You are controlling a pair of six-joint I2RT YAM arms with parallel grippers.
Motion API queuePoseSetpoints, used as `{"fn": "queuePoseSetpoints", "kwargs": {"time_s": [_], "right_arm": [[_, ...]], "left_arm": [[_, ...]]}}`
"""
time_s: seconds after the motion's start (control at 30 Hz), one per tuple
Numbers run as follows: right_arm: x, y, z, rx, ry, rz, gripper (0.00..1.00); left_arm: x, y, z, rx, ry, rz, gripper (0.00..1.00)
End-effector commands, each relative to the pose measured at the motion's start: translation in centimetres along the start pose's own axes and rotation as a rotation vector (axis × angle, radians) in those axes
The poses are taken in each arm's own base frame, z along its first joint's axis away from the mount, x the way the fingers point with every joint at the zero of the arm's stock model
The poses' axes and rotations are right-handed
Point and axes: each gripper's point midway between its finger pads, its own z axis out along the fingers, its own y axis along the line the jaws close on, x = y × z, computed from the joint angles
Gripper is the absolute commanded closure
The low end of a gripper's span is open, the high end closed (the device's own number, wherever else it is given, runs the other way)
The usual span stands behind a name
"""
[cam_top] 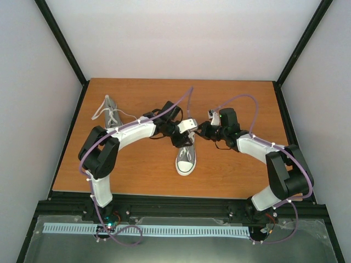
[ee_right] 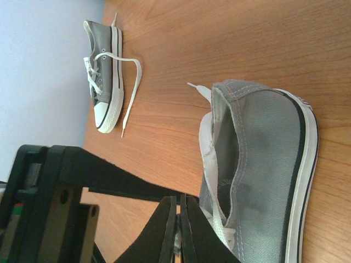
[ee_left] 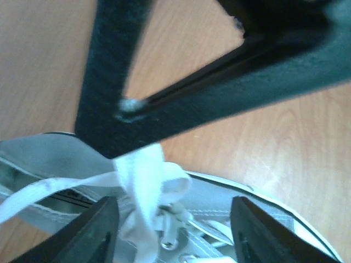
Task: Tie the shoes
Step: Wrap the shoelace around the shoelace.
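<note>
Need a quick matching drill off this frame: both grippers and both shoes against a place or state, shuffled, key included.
Things:
1. left gripper
2. right gripper
3. centre shoe
4. far shoe

Place or state:
A. shut tight
B. near the back-left corner of the table
C. open, white lace between its jaws
D. mid-table, both grippers at it

Pairs: 1-C, 2-A, 3-D, 4-B

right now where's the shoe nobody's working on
Top view: the spare shoe lies at the table's far left, beyond the left arm, apart from the centre shoe.
</note>
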Motion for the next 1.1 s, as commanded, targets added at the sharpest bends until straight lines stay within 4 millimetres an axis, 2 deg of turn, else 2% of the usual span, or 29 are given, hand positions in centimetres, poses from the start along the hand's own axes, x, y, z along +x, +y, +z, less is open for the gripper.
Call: {"fn": "queuePoseSetpoints", "kwargs": {"time_s": [0.0, 0.03, 0.1, 0.2, 0.3, 0.43, 0.63, 0.77, 0.83, 0.87, 0.93, 1.03, 1.07], "right_arm": [[-0.9, 1.1, -0.3, -0.006, -0.016, -0.059, 0.97], [-0.9, 1.1, -0.2, -0.007, -0.012, -0.063, 0.97], [-0.9, 1.0, 0.0, -0.004, 0.0, -0.066, 0.97], [-0.9, 0.9, 0.2, -0.001, 0.005, -0.072, 0.97], [-1.0, 1.0, 0.2, 0.001, 0.011, -0.078, 0.97], [-0.9, 0.9, 0.3, 0.005, 0.022, -0.082, 0.97], [-0.7, 0.9, 0.2, 0.006, 0.026, -0.084, 0.97], [-0.8, 1.0, -0.1, 0.012, 0.022, -0.092, 0.97], [-0.8, 1.1, -0.2, 0.015, 0.02, -0.098, 0.97], [-0.8, 1.1, -0.2, 0.016, 0.02, -0.099, 0.97], [-0.9, 1.1, -0.3, 0.019, 0.018, -0.1, 0.97], [-0.9, 1.2, -0.3, 0.019, 0.017, -0.102, 0.97], [-0.9, 1.1, -0.2, 0.018, 0.019, -0.102, 0.97]], "left_arm": [[0.3, -2.5, -3.1, 0.16, 0.047, 0.196, 0.31], [0.7, -2.7, -4.3, 0.194, 0.057, 0.225, 0.27], [0.8, -1.1, -6.3, 0.194, 0.044, 0.276, 0.25], [1.3, 4.3, -7.4, 0.085, 0.055, 0.307, 0.26], [3.0, 9.4, -5.5, -0.039, 0.143, 0.361, 0.25], [4.5, 13.7, -2.3, -0.127, 0.232, 0.42, 0.15], [6.0, 17.5, 0.5, -0.174, 0.332, 0.452, 0.13], [8.2, 17.6, 1.4, -0.12, 0.418, 0.467, 0.17], [9.4, 16.9, 1.4, -0.075, 0.457, 0.475, 0.24], [10.0, 16.4, 1.3, -0.047, 0.476, 0.478, 0.33], [10.9, 15.4, 1.0, 0.0, 0.499, 0.492, 0.55], [11.8, 14.4, 0.3, 0.023, 0.515, 0.501, 0.94], [11.6, 14.2, 0.0, 0.015, 0.509, 0.496, 0.99]]}}
